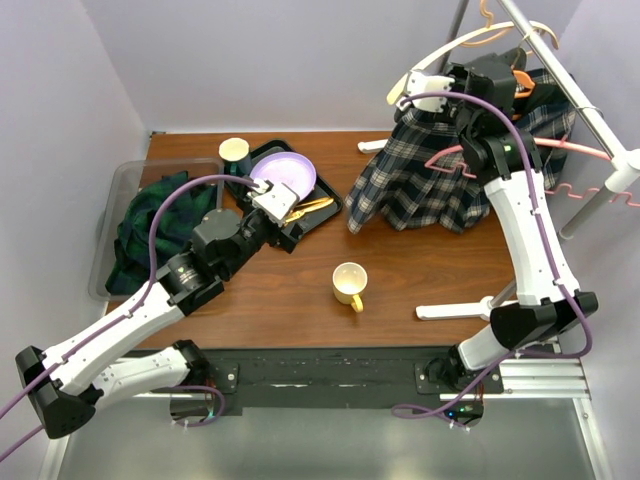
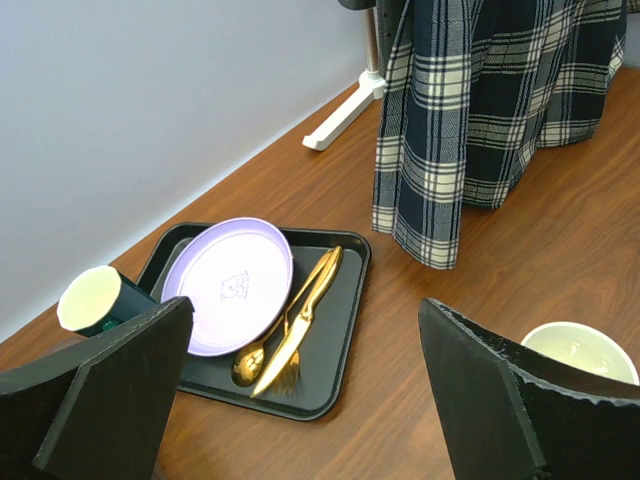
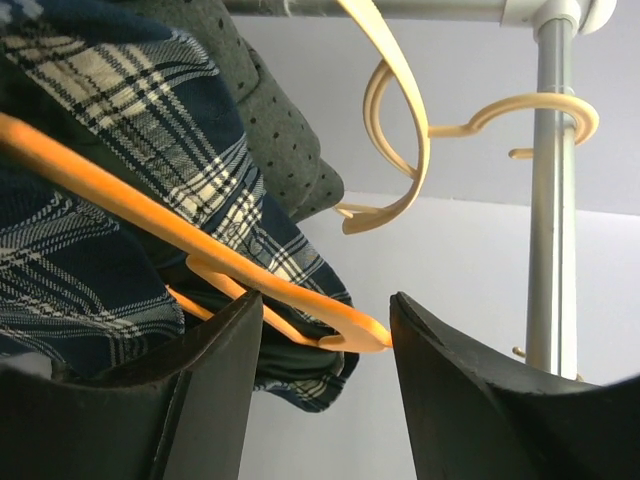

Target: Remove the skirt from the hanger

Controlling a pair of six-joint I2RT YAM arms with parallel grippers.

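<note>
Between half-open right fingers lies the hanger bearing the skirt; left fingers spread wide.

The skirt hangs over the table's far right, the tray lies left of it, the mug nearer.

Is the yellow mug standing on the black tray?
No, the yellow mug stands on the bare wooden table, apart from the black tray, which holds a purple plate and gold cutlery.
</note>
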